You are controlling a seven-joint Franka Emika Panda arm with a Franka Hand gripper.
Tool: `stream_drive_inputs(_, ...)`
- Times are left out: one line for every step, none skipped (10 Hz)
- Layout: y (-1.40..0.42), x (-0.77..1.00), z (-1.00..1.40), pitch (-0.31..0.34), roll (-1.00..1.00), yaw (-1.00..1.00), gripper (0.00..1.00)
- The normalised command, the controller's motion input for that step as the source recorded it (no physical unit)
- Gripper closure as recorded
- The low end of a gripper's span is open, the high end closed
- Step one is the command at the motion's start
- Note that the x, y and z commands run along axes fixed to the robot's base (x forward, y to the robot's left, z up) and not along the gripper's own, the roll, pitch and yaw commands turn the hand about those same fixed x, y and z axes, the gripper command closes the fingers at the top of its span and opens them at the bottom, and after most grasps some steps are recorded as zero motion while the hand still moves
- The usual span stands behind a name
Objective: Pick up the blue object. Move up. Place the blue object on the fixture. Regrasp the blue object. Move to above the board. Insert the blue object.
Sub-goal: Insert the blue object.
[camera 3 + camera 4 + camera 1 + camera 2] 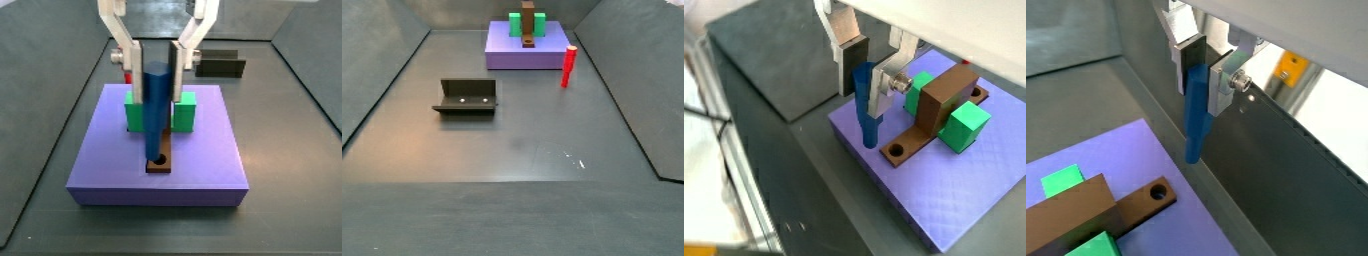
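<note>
Gripper (158, 68) clamped on upright blue object (158, 110) above board (201, 160), green blocks (183, 112) close behind (fixture (466, 97) well apart)

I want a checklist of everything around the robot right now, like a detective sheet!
Surface: dark grey floor, walled in.
Job's things: blue peg upright, its tip above and to the side of the round hole in the brown bar; lavender board bearing green blocks; fixture standing apart, bare.
Clutter: red peg upright beside the board.
Gripper: gripper above the board, fingers clamped on the blue peg.
Cables: what looks like a dark one outside the wall.
Surroundings: grey walls; a yellow thing in a wrist view, unclear.
</note>
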Motion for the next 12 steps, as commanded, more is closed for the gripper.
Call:
stream_drive_inputs(0.0, 0.0, 0.0, -0.443, 0.04, 0.53, 1.0)
stream_drive_inputs(0.0, 0.06, 0.0, -0.354, 0.13, 0.3, 1.0)
stream_drive_inputs(0.06, -0.01, -0.13, -0.167, 0.29, 0.0, 1.0)
stream_drive_inputs(0.1, 0.0, -0.22, -0.071, 0.21, 0.0, 1.0)
stream_drive_inputs(0.09, 0.0, -0.2, -0.084, 0.14, 0.11, 1.0)
stream_drive_inputs(0.11, -0.01, -0.3, -0.056, 0.02, 0.03, 1.0)
stream_drive_inputs(0.1, 0.0, -0.34, -0.033, 0.0, 0.0, 1.0)
stream_drive_inputs(0.16, 0.0, -0.34, -0.051, 0.0, 0.0, 1.0)
stream_drive_inputs(0.25, 0.0, -0.27, -0.077, 0.02, 0.0, 1.0)
stream_drive_inputs(0.27, -0.02, -0.25, -0.084, 0.04, 0.0, 1.0)
stream_drive_inputs(0.18, 0.0, -0.2, -0.067, 0.06, 0.0, 1.0)
stream_drive_inputs(0.05, -0.06, -0.18, -0.08, 0.04, 0.03, 1.0)
